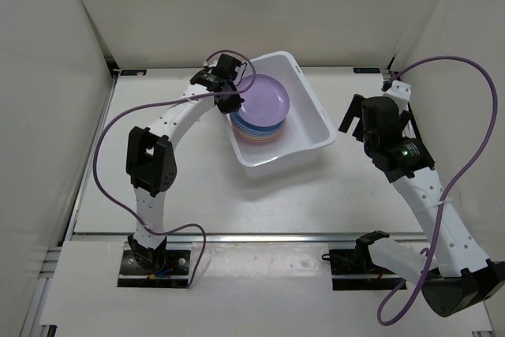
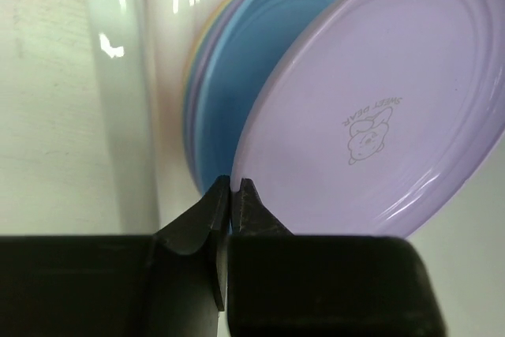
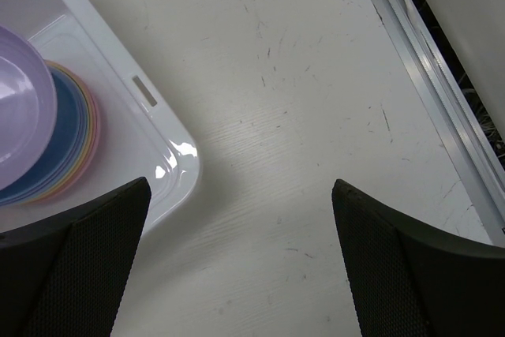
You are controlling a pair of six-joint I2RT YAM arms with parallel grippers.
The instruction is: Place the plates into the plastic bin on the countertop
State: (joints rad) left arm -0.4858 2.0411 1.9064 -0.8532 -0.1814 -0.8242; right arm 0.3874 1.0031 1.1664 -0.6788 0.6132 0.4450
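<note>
White panels enclose the bench (image 1: 197,195) on three sides. The plastic bin (image 1: 312,112) is found at its rear centre, and a stack of plates (image 1: 259,135) is seen inside, towards the bin's left wall. A purple plate (image 2: 379,100) is held tilted above the stack, its lower rim close over the blue plate (image 2: 229,92) beneath.

The left end effector (image 2: 234,187) is closed to a sliver, and the purple plate's rim appears to be pinched between the tips (the contact itself is partly masked by the fingers). The right end effector (image 3: 239,195) is spread wide, with nothing held, above bare bench just right of the bin.

No plates are observed outside the bin, so the task is judged near its end, with release of the purple plate outstanding.

Risks are noted:
- If released at this tilt, the plate could slide off the stack or come to rest propped against the wall.
- So thin a rim grip could slip early.
- On withdrawal, the bin's rim could be caught by the left end effector and the bin dragged.
</note>
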